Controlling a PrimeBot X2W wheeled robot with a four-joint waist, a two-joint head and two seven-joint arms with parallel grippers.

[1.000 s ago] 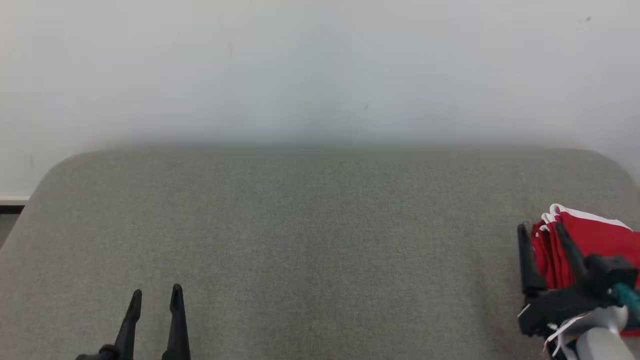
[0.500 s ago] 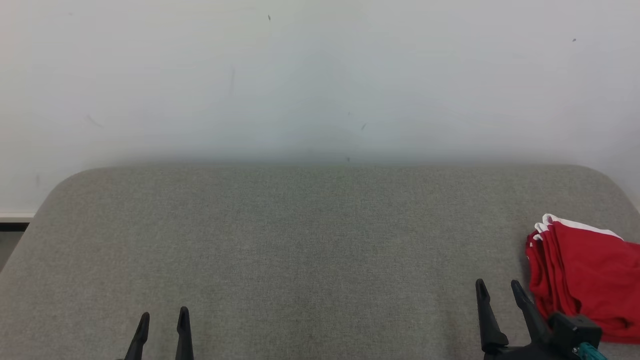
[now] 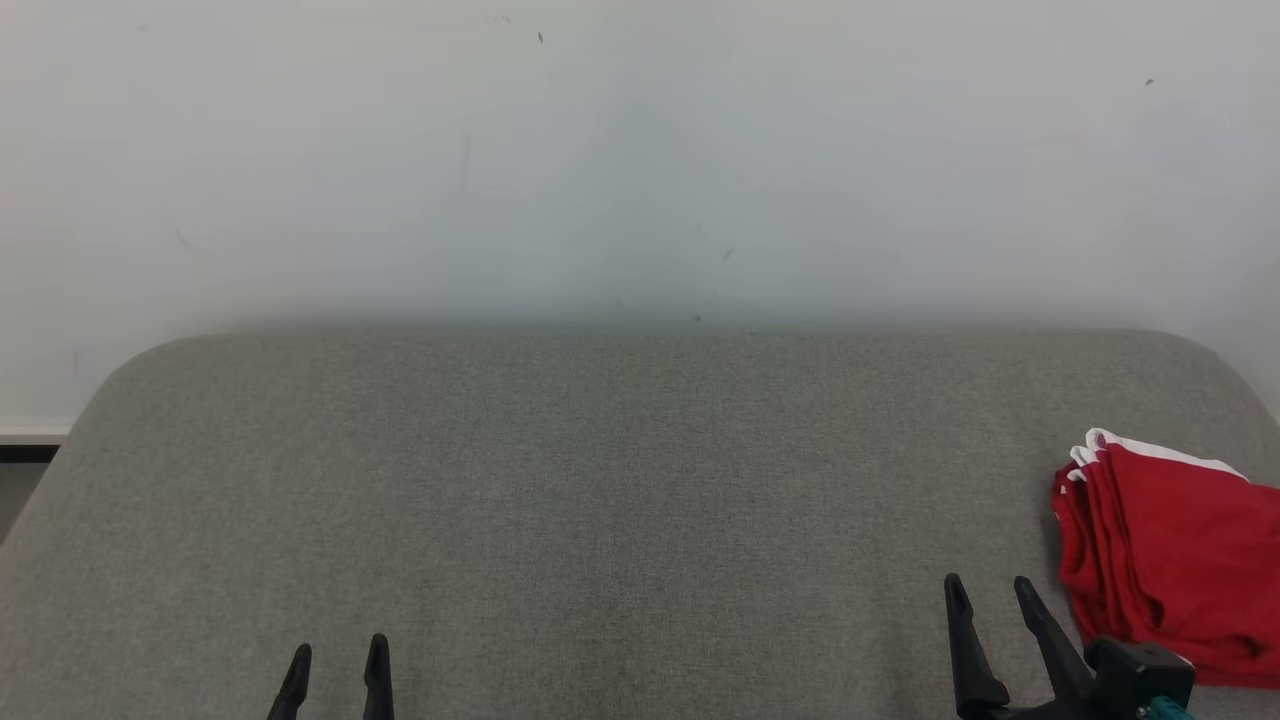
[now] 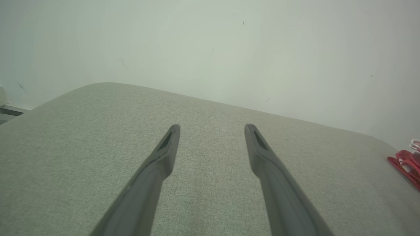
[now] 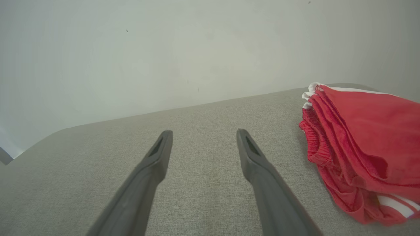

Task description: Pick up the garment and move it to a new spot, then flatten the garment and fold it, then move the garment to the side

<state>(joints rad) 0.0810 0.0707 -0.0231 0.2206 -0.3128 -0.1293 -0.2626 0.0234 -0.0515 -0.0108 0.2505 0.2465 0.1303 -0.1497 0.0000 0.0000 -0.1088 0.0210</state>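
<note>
The garment (image 3: 1170, 555) is red with white trim and lies folded in a stack at the right edge of the grey padded table (image 3: 620, 480). The right wrist view has the garment (image 5: 364, 147) on its right, and the left wrist view catches a red corner of the garment (image 4: 407, 162) at its far right. My right gripper (image 3: 988, 588) stands open and empty just left of the garment, apart from it. At the lower left my left gripper (image 3: 338, 655) is open too, with nothing between its fingers.
A plain white wall (image 3: 640, 150) rises behind the table. The table's rounded back corners sit at the far left and far right. A strip of dark floor (image 3: 15, 470) shows past the left edge.
My right gripper has moved away from the garment and pulled back to its left and toward me. The left gripper has drawn back a little. The head camera tilted up slightly.
</note>
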